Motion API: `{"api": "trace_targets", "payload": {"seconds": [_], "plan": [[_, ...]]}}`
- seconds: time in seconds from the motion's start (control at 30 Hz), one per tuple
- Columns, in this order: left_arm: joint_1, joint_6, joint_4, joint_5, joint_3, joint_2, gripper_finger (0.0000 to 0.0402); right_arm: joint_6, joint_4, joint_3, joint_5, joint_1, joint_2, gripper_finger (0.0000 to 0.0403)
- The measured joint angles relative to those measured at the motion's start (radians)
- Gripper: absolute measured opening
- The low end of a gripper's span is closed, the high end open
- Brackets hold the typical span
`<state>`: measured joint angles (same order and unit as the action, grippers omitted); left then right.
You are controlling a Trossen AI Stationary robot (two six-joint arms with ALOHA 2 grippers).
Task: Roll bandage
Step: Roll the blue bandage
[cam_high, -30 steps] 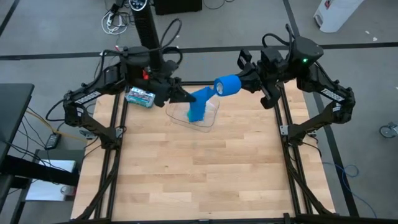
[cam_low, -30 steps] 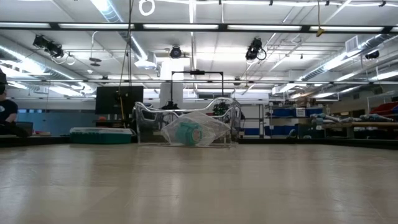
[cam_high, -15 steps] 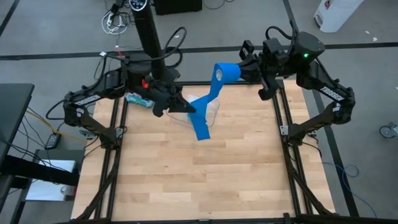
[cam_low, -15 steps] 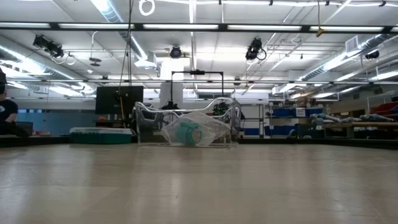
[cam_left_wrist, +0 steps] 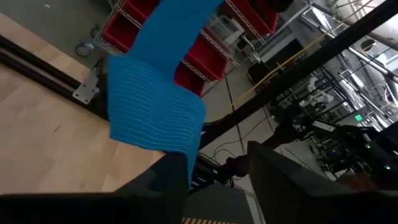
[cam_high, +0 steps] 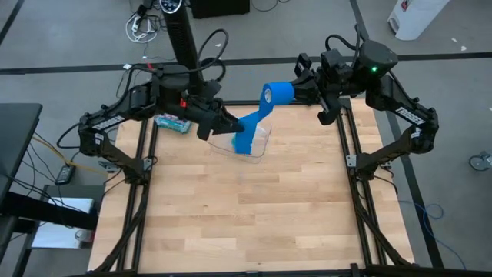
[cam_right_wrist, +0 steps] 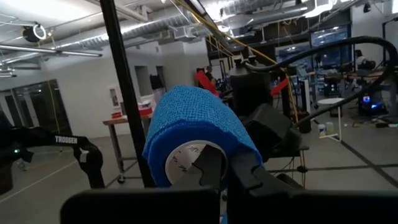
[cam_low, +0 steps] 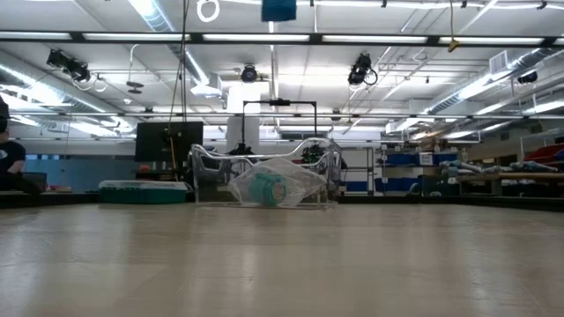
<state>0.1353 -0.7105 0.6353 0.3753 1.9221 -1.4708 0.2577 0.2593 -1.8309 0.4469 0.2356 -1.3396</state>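
The bright blue bandage is partly a roll [cam_high: 278,94] and partly a loose strip [cam_high: 250,127] that hangs from it, high over the table's far middle. My right gripper [cam_high: 296,92] is shut on the roll [cam_right_wrist: 193,124]. My left gripper [cam_high: 229,127] is open beside the strip's lower part [cam_left_wrist: 152,106]. The strip's free end also shows at the top of the low view [cam_low: 278,9], well clear of the table. My left gripper is open; the strip's lower edge [cam_left_wrist: 181,149] lies against the inner side of one finger [cam_left_wrist: 171,177], and the other finger stands clear of it. My right gripper holds the roll at its end face, by the wall [cam_right_wrist: 227,152] beside the white core [cam_right_wrist: 183,158]. One finger [cam_right_wrist: 208,168] seems to lie over the core opening and the other outside the wall. The roll is lifted clear, and the strip hangs from it.
A clear container [cam_high: 257,146] holding a teal-green roll [cam_low: 267,189] stands on the table below the strip. A green-and-white box [cam_high: 173,121] lies at the far left. The near half of the wooden table [cam_high: 246,223] is bare board.
My right gripper has taken the roll slightly toward the table's far edge. More strip has come off the roll and swung out toward the near edge, then back. Its free end now shows at the top of the low view. My left gripper has shifted slightly beside the strip.
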Motion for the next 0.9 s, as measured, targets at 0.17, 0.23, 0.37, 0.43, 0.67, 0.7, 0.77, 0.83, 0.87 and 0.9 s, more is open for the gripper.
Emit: {"api": "trace_targets", "payload": {"seconds": [0.17,0.23,0.37,0.43,0.67,0.7,0.77,0.83,0.87,0.9], "plan": [[0.008,0.006,0.000,0.002,0.000,0.000,0.0192,0.016,0.000,0.000,0.002,0.000,0.000,0.0000],[0.018,0.023,0.021,0.005,0.000,0.000,0.0197,0.030,0.005,0.000,0.002,0.000,0.000,0.0000],[0.058,0.064,0.122,0.059,0.000,0.015,0.0199,0.046,0.032,0.000,0.002,0.000,0.006,0.0000],[0.075,0.092,0.197,0.073,0.000,0.027,0.0198,0.052,0.033,0.000,0.002,0.000,0.012,0.0000],[0.088,0.201,0.390,0.082,0.000,0.027,0.0198,0.051,0.037,0.000,0.002,0.000,0.013,0.0000],[0.088,0.210,0.402,0.081,0.000,0.027,0.0198,0.049,0.036,0.000,0.002,0.000,0.013,0.0000],[0.088,0.217,0.407,0.081,0.000,0.027,0.0198,0.048,0.035,0.000,0.002,0.000,0.013,0.0000],[0.088,0.229,0.409,0.079,0.000,0.026,0.0198,0.048,0.037,0.000,0.002,0.000,0.013,0.0000],[0.088,0.235,0.411,0.079,0.000,0.026,0.0198,0.048,0.036,0.000,0.002,0.000,0.013,0.0000],[0.088,0.240,0.417,0.077,0.000,0.025,0.0198,0.048,0.036,0.000,0.002,0.000,0.013,0.0000]]}}
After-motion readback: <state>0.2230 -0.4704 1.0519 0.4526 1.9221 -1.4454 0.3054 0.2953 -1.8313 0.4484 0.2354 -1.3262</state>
